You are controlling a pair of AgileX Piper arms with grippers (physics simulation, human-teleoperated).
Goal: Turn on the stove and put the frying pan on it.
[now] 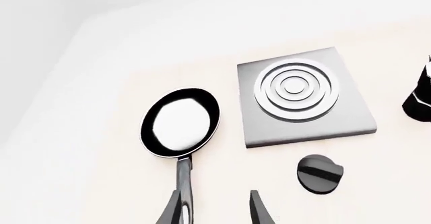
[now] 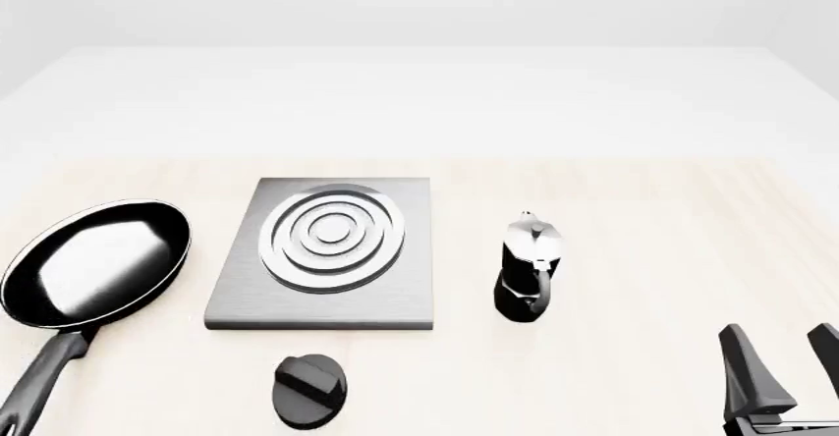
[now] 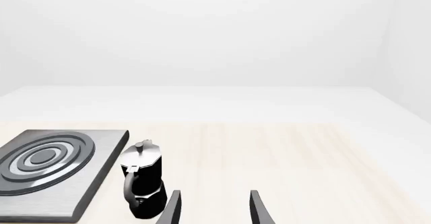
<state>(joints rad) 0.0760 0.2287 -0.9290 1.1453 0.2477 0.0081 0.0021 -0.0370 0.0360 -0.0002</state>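
the frying pan [image 2: 94,259] lay on the table [image 2: 630,210] at the far left of the front view, its bowl just beside the left edge of the stove [image 2: 328,254] with a thin strip of bare table between them. its long axis ran from the bowl back toward the arms' side and slightly left, the handle [image 2: 46,367] pointing at the near left corner and reaching the frame's bottom edge. the stove plate sat square to the table's near edge, ring burner [image 2: 332,232] facing up. the knob [image 2: 310,390] lay apart from the plate, just in front of its near edge. the moka pot [image 2: 529,267] stood upright to the right of the stove, near but not touching. beyond it the table ran bare to the right and far edges.

the left pincer [image 1: 219,211] hovered over the handle's end with its fingers spread wide, one finger overlapping the handle in its wrist view; contact could not be told. the right pincer [image 2: 787,367] sat low at the near right, fingers wide apart, holding nothing, well apart from the moka pot.
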